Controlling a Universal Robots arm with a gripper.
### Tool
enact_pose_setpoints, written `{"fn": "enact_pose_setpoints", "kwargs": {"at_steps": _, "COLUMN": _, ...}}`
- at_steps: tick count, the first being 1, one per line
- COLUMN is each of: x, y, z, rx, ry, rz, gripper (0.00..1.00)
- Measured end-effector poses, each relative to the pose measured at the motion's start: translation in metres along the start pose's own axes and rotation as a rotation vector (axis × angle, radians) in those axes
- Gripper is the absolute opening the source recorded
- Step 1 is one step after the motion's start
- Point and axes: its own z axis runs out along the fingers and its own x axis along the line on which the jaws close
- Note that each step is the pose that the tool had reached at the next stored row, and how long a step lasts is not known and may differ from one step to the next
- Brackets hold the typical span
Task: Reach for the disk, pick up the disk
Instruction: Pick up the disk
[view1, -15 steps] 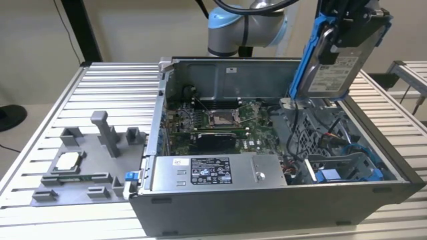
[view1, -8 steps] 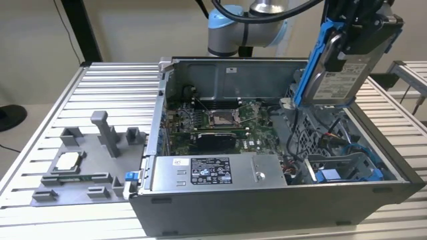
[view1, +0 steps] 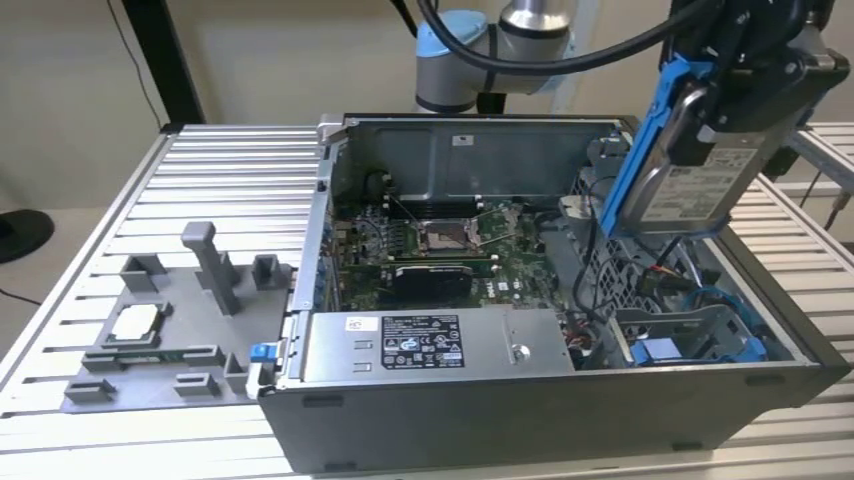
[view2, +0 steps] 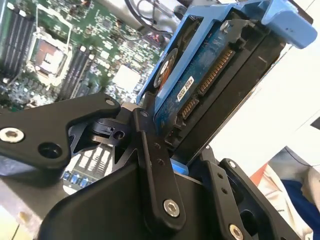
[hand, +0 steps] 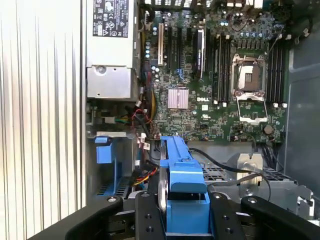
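Our gripper (view1: 707, 140) is clamped on the disk (view1: 681, 180), a silver-grey hard drive with a white label and blue frame, held on edge between the jaws. Below the jaws we see the open computer case (view1: 534, 400) and its green motherboard (hand: 210, 75); beyond, the ribbed metal table (view1: 200, 170) and beige wall (view1: 267, 60).

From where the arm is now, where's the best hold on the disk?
Where the gripper has it: the disk hangs upright above the open case, jaws shut across its thin blue-framed upper end, approached from above.
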Motion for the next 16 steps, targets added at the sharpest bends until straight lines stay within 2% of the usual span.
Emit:
{"fn": "enact_pose_setpoints", "kwargs": {"at_steps": 14, "x": 0.0624, "y": -0.0005, "z": -0.0022, "rx": 0.0, "ry": -0.0002, "rz": 0.0, "gripper": 0.0}}
{"fn": "enact_pose_setpoints", "kwargs": {"at_steps": 16, "x": 0.0696, "y": -0.0005, "z": -0.0024, "rx": 0.0, "ry": -0.0002, "rz": 0.0, "gripper": 0.0}}
